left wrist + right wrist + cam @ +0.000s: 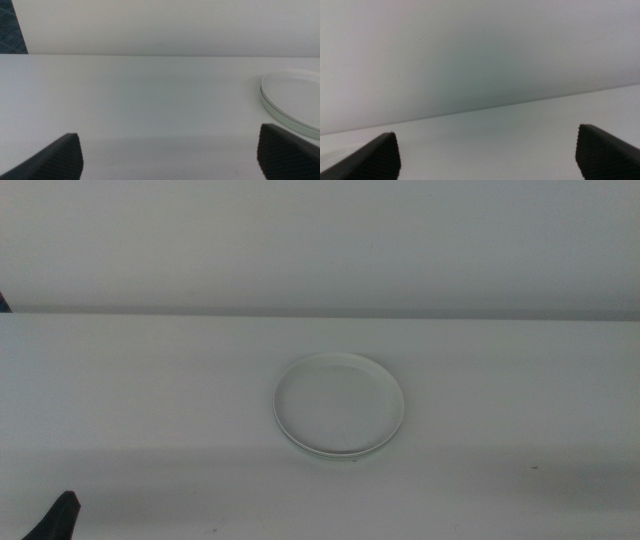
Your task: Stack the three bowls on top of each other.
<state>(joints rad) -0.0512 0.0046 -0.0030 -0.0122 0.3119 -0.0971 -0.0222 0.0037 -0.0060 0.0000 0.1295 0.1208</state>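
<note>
A cream-white bowl (339, 402) sits in the middle of the table, nested on a pale green bowl whose rim (330, 453) shows along its near edge. How many bowls the stack holds I cannot tell. The left wrist view shows the same stack (295, 97) off to one side, white on top of a greenish rim. My left gripper (167, 131) is open and holds nothing. In the middle view only the tip of the left gripper (58, 515) shows, at the bottom left corner, far from the stack. My right gripper (486, 130) is open over bare table and is out of the middle view.
The white table (150, 390) runs back to a plain white wall (320, 240). A dark blue patch (10, 30) shows beyond the table's far left corner.
</note>
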